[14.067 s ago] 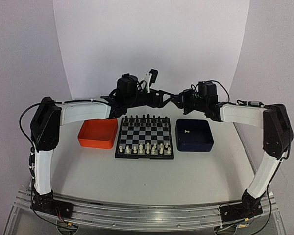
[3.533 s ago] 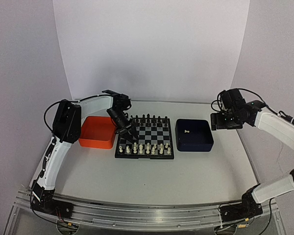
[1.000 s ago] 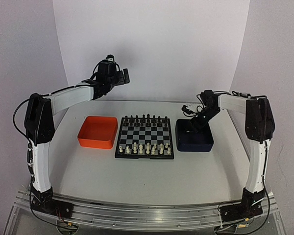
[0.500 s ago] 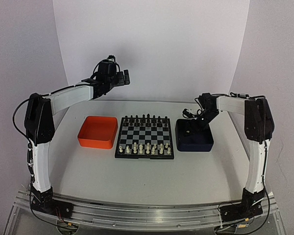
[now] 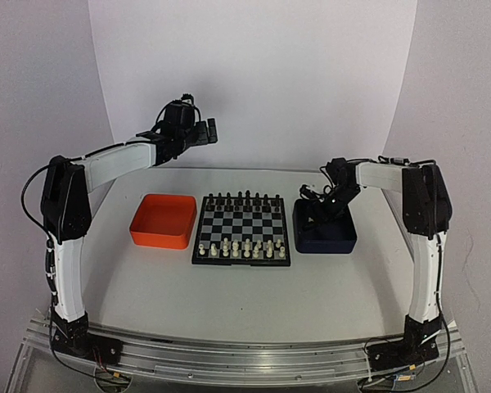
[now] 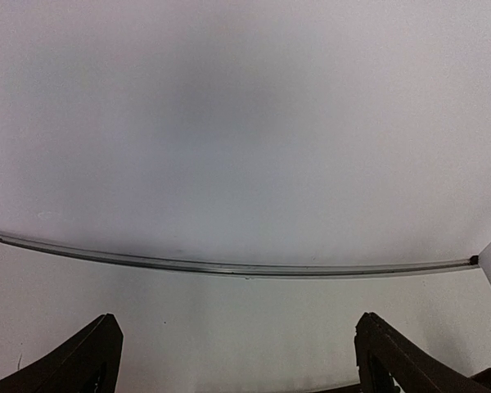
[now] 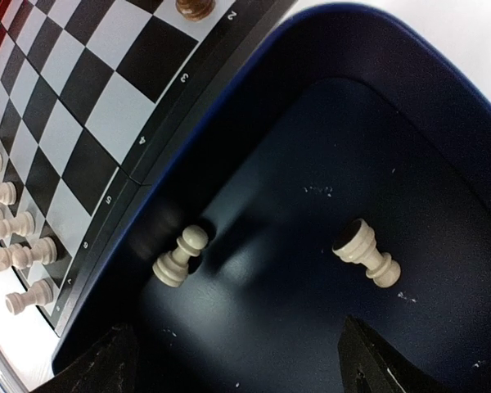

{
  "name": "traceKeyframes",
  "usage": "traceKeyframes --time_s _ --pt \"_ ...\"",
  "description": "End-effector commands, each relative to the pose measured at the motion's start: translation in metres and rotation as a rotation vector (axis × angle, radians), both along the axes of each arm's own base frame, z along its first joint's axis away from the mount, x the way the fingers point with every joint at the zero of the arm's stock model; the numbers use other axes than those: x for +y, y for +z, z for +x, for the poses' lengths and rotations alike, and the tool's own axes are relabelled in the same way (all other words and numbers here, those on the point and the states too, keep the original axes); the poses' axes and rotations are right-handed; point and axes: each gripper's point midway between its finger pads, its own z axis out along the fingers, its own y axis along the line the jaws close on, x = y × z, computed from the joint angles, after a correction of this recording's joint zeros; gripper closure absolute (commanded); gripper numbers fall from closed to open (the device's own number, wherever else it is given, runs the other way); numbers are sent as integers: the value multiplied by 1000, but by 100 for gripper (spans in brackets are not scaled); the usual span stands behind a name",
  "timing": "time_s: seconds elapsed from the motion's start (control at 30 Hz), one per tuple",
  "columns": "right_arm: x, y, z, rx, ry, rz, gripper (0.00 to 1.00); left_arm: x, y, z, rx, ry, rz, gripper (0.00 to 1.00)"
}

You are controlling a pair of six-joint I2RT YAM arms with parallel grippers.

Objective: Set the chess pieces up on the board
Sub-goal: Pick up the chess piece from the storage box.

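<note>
The board (image 5: 242, 231) lies flat on the table (image 5: 254, 303), midway between the left and right edges and closer to the far edge than the near one. Cream-white chess pieces (image 5: 244, 247) stand in rows along its near side, and black pieces (image 5: 242, 198) line its far side. An orange tray (image 5: 163, 221) sits just beside the board on the left, and a dark blue tray (image 5: 334, 239) sits just beside it on the right.

The right arm reaches down into the dark blue tray. The right end effector (image 7: 236, 336) has its fingers (image 7: 106, 364) wide apart with nothing between them, low over the tray floor. Two loose cream-white pieces lie on their sides on that floor ahead of the fingers. One loose piece (image 7: 180, 255) is near the tray wall next to the board. The other loose piece (image 7: 366, 250) is further toward the tray's middle, with its dark base turned up. The two are apart from each other, and neither finger touches them.

The left arm is raised well above the table, over its far left part. The left end effector (image 6: 237, 321) points at the white backdrop (image 6: 245, 123), spread wide and holding nothing.
</note>
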Motion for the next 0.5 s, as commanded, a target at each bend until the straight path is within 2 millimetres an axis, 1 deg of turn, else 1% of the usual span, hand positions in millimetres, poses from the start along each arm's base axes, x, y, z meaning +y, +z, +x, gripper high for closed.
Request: traceKeyframes --time_s 0.0,0.17,0.47 --pt "10 8 6 -16 14 23 18 2 24 2 -38 3 -26 0" --pt "19 1 -2 -8 49 8 18 3 25 2 -39 3 -14 0" --pt "21 -9 -1 -19 61 -29 18 1 21 3 -26 -11 6 0"
